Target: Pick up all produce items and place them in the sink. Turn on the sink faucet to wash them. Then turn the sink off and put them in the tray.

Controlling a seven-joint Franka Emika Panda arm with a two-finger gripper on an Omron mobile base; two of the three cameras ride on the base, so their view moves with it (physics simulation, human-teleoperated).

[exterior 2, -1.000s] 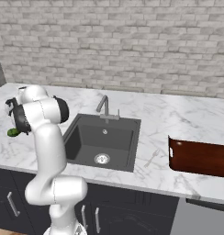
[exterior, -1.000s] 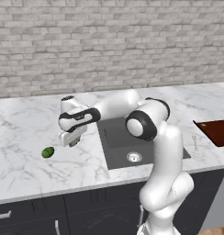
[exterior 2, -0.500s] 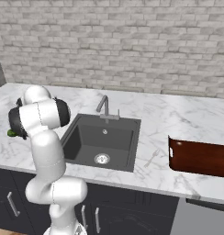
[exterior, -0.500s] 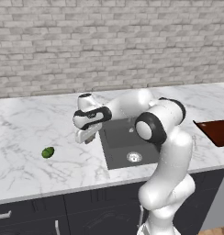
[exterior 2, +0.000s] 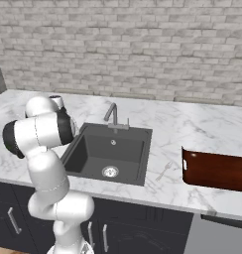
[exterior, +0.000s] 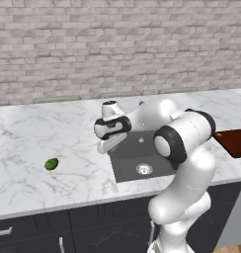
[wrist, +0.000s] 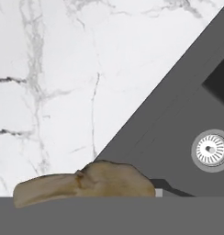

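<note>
Produce, two items. Tan-brown lumpy piece (wrist: 86,183): clamped in the fingers (exterior: 108,146), long axis crosswise to them, hanging over the surface (exterior: 38,133) at the rim of the sink (exterior: 137,160); basin and drain (wrist: 210,150) lie toward 3 o'clock in hand view. Green fruit (exterior: 51,164): on surface, 9 o'clock of fingers, apart.

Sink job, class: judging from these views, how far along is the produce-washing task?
Done: nothing looks finished; the sink holds no produce. In hand: the end effector carries the tan-brown lumpy piece at the basin's edge. Left: drop it in, fetch the green fruit from the counter, run and shut off the faucet, then load the tray.
</note>
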